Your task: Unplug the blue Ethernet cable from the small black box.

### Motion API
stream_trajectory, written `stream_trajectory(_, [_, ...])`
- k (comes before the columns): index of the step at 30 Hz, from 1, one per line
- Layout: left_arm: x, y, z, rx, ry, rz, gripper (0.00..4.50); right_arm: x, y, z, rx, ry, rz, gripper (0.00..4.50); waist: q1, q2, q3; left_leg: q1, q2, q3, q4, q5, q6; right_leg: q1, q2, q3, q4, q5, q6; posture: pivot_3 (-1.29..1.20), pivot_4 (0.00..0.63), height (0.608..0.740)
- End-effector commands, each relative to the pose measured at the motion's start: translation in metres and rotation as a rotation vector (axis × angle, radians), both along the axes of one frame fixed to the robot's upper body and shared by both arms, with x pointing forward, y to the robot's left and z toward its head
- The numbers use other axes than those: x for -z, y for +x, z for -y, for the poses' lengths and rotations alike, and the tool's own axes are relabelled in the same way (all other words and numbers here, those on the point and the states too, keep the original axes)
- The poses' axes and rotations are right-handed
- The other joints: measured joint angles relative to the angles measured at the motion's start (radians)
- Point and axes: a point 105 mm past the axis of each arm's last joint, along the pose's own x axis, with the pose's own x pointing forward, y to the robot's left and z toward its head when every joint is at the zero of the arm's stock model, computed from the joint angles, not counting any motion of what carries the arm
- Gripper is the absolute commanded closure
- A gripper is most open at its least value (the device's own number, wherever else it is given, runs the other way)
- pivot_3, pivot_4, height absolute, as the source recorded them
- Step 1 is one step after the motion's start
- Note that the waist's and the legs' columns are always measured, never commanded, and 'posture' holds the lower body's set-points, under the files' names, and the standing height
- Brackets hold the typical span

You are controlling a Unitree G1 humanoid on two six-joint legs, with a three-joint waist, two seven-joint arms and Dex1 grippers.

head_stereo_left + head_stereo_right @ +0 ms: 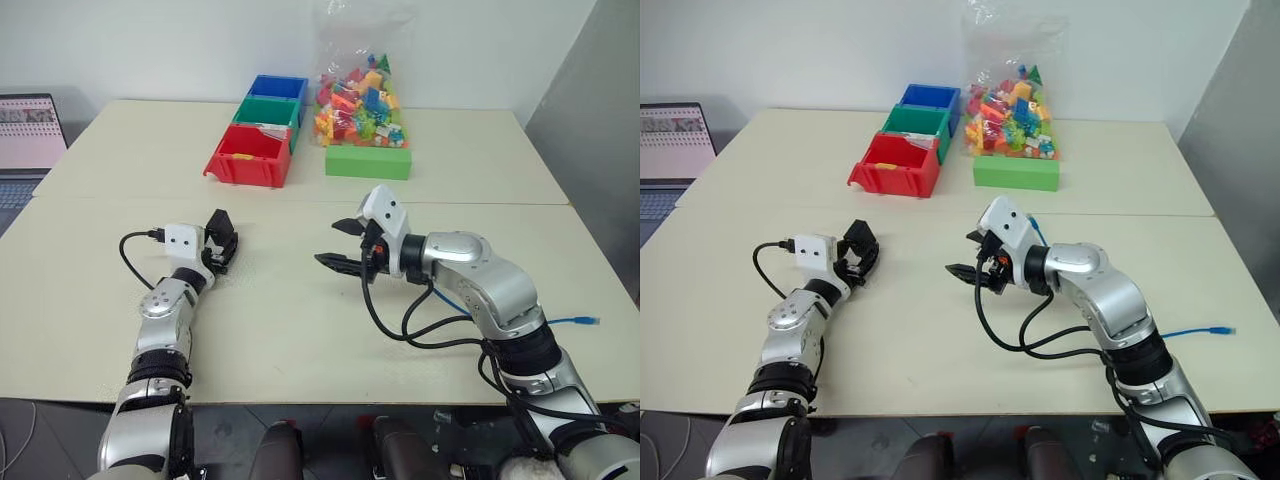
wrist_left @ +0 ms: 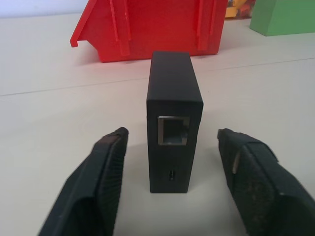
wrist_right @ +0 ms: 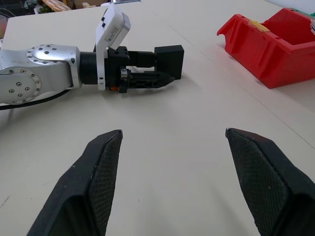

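The box (image 2: 174,125) stood on end on the table (image 1: 300,320), between the left gripper's (image 2: 172,191) fingers, which were spread apart and clear of its sides. Its empty port faced that gripper. The right gripper (image 1: 340,245) hovered near the table's middle, jaws wide open and holding nothing, with bare tabletop between it and the left one.

The blue cable (image 1: 575,321) ran from one plug just behind the right gripper to its other end near the table's right edge, part of it hidden behind the right arm. Black arm cables (image 1: 400,325) looped on the table beneath that arm.

On the far side of the box stood a red bin (image 1: 248,155), then a green bin (image 1: 268,110) and a blue bin (image 1: 277,88) in a row going away. The red bin held a small yellow piece; what the others held could not be told. Right of them lay a green block (image 1: 368,161) with a clear bag of coloured bricks (image 1: 360,95) behind it. A laptop (image 1: 30,130) sat at the far left, off the table. The near half of the table lay open.
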Motion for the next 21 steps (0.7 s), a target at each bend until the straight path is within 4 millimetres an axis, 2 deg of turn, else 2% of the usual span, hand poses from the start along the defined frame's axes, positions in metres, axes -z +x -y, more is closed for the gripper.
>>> stream_trajectory(1, [0.004, -0.013, -0.006, -0.005, 0.000, -0.041, 0.54, -0.010, -0.002, -0.002, -0.006, 0.010, 0.047, 0.93, -0.003, 0.000, 0.000, 0.000, 0.000, 0.000, 0.000, 0.000, 0.000, 0.000, 0.000, 0.000, 0.000, 0.000, 0.000, 0.00, 0.150, 0.740])
stream_trajectory(2, [0.004, -0.017, -0.007, -0.006, -0.003, -0.050, 0.29, -0.009, -0.002, -0.001, -0.001, 0.008, 0.043, 0.93, -0.004, 0.000, 0.000, 0.000, 0.000, 0.000, 0.000, 0.000, 0.000, 0.000, 0.000, 0.000, 0.000, 0.000, 0.000, 0.00, 0.150, 0.740])
stream_trajectory(6, [-0.006, -0.038, -0.012, -0.001, 0.045, -0.067, 0.29, 0.001, 0.001, 0.010, 0.044, 0.006, 0.020, 0.93, -0.013, 0.000, 0.000, 0.001, 0.000, 0.000, 0.000, 0.000, 0.000, 0.000, 0.000, 0.001, 0.000, 0.000, 0.000, 0.00, 0.150, 0.740])
stream_trajectory(12, [-0.033, -0.071, -0.028, -0.010, 0.183, -0.092, 0.29, 0.013, -0.008, 0.046, 0.092, 0.025, 0.000, 0.93, -0.013, 0.000, 0.000, 0.001, 0.001, -0.001, -0.001, 0.000, 0.000, 0.001, 0.000, 0.004, 0.000, -0.001, 0.002, 0.00, 0.150, 0.740])
stream_trajectory(16, [-0.050, -0.087, -0.024, 0.094, 0.238, -0.137, 0.29, 0.016, -0.013, 0.070, 0.087, 0.000, -0.027, 0.93, -0.012, 0.000, 0.000, 0.001, 0.000, -0.001, -0.001, 0.000, 0.000, 0.001, 0.000, 0.004, 0.000, -0.003, 0.004, 0.00, 0.150, 0.740])
stream_trajectory(21, [-0.067, -0.107, -0.013, 0.281, 0.252, -0.237, 0.29, 0.009, -0.014, 0.095, 0.077, -0.011, -0.051, 0.93, -0.016, 0.000, 0.000, 0.002, 0.000, 0.000, -0.001, 0.000, 0.000, 0.001, 0.000, 0.004, -0.001, -0.003, 0.005, 0.00, 0.150, 0.740])
